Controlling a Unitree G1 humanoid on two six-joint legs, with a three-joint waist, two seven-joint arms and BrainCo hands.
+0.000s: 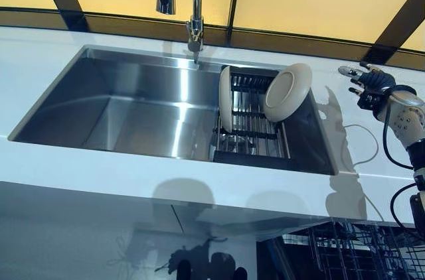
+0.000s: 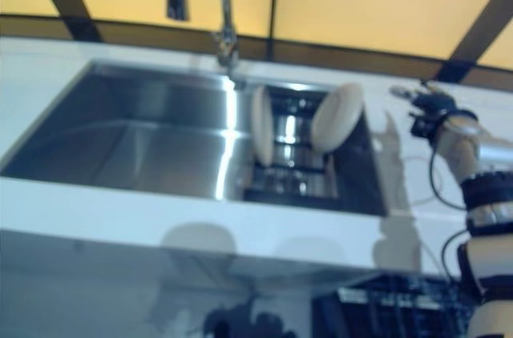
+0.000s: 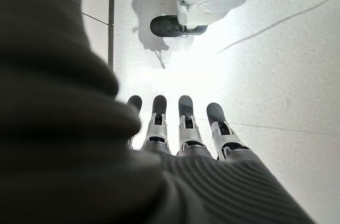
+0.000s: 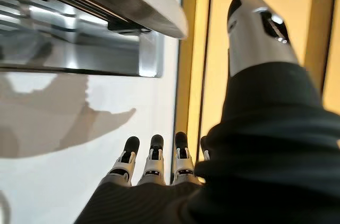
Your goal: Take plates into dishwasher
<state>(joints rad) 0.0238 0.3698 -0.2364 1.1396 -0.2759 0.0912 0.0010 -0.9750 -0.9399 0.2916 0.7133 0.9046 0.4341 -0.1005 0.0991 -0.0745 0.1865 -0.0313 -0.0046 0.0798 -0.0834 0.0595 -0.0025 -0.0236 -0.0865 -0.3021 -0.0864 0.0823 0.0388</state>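
Right robot hand [image 1: 369, 82] hovers over the white desk [image 1: 80, 160] to the right of the sink [image 1: 133, 104], fingers straight and spread, holding nothing. Left robot hand [image 3: 180, 128] shows only in its wrist view, fingers straight, empty, above a pale floor [image 3: 276, 75]. Two white plates sit in the dark rack [image 1: 255, 127] at the sink's right end: one plate [image 1: 225, 97] upright on edge at the rack's left, the other plate [image 1: 287, 91] leaning at its far right corner. A faucet [image 1: 195, 8] rises behind the sink.

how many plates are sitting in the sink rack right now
2. One plate stands on edge at the rack's left end, towards the open basin. The other plate leans tilted at its far right corner. More could lie hidden lower in the rack.
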